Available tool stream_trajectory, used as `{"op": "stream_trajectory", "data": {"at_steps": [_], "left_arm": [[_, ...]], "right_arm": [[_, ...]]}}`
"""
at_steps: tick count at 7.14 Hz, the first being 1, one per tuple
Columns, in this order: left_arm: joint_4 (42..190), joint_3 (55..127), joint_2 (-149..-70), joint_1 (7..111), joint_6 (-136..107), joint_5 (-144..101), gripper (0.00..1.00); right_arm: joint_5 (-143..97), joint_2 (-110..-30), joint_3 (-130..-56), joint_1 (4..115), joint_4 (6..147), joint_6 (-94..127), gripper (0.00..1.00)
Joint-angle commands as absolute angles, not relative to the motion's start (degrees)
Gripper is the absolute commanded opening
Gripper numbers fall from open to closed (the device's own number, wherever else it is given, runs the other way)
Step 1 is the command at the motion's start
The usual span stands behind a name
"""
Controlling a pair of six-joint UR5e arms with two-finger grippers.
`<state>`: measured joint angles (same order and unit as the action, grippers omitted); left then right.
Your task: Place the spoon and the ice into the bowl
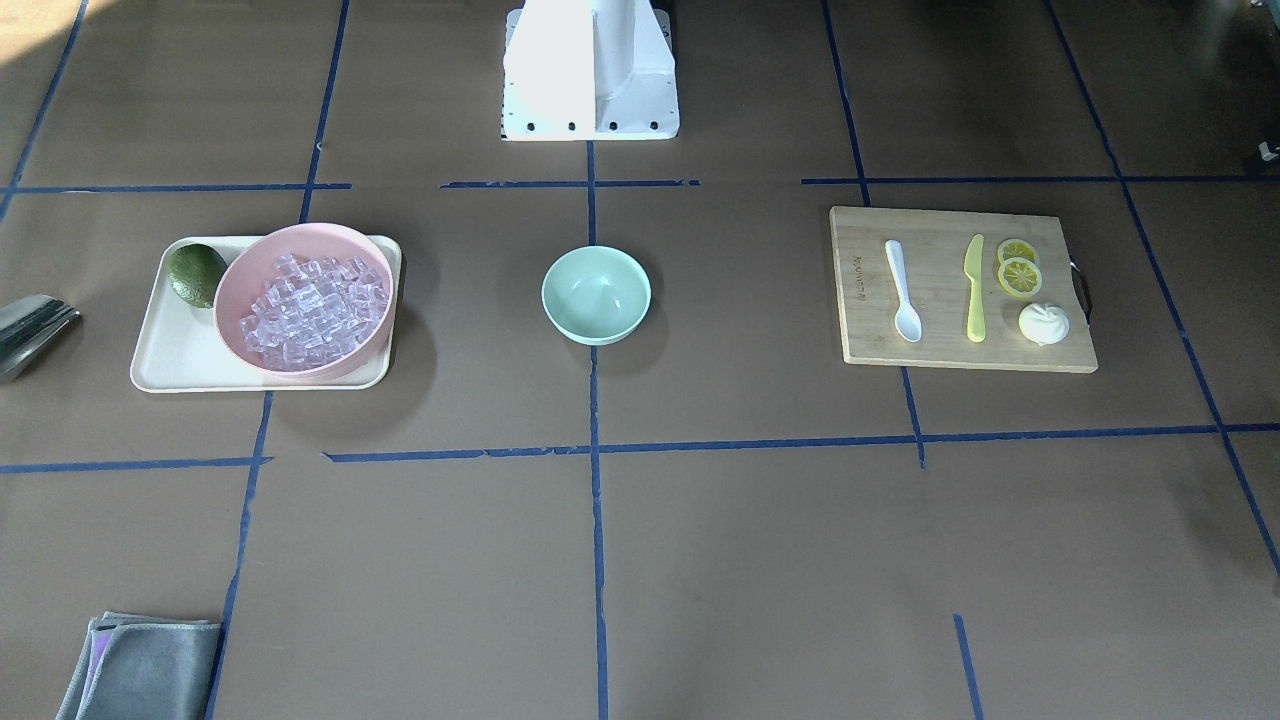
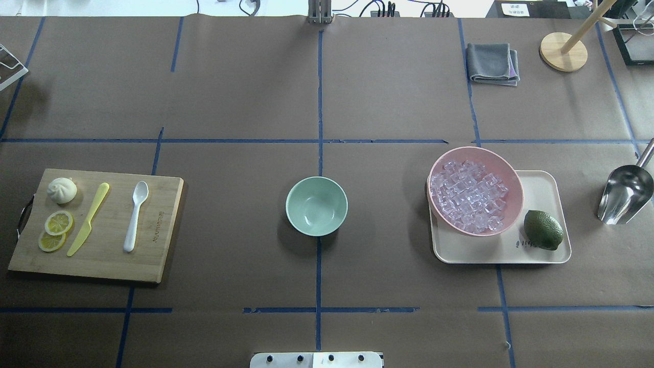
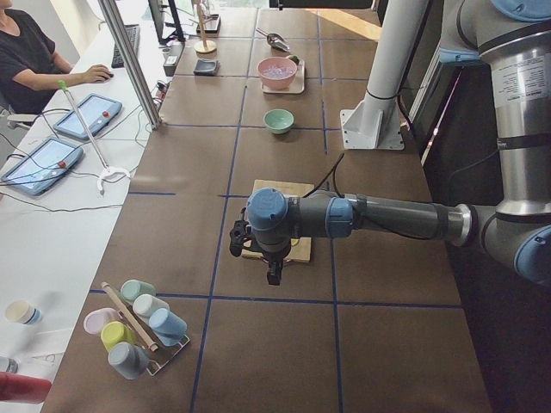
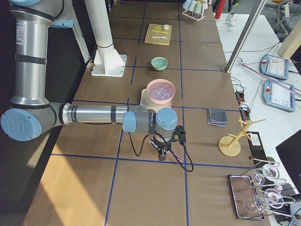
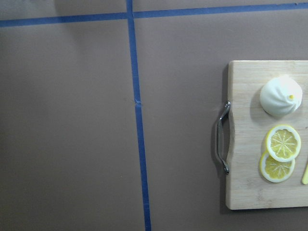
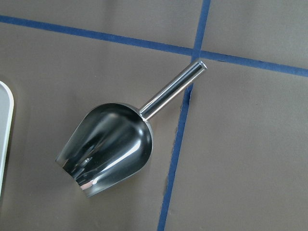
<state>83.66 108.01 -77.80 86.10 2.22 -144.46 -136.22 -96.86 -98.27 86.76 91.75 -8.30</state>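
Claws: left claw (image 3: 274,275) and right claw (image 4: 162,154) are hanging over the bench (image 3: 284,353); open or shut, cannot tell.
Bowl (image 2: 317,206): sitting empty in the middle.
Spoon (image 2: 135,216): lying on cutting board (image 2: 158,255); grabbing it probably comes first.
Ice (image 2: 470,202): filling pink bowl (image 2: 504,166).

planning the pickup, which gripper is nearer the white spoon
Left. The left gripper hangs by the cutting board holding the white spoon; the right gripper is at the far end, above the metal scoop.

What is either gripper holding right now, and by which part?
Nothing appears held: the spoon lies free on the cutting board, the ice sits in the pink bowl, and the metal scoop rests alone on the table.
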Motion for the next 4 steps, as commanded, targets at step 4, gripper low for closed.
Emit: {"op": "stream_trajectory", "data": {"at_steps": [4], "left_arm": [[103.9,107.3,-86.6,64.0,-29.5,-140.8,1.0]], "right_arm": [[-136.4,-96.3,-98.4,86.4,91.6,-8.7,1.0]]}}
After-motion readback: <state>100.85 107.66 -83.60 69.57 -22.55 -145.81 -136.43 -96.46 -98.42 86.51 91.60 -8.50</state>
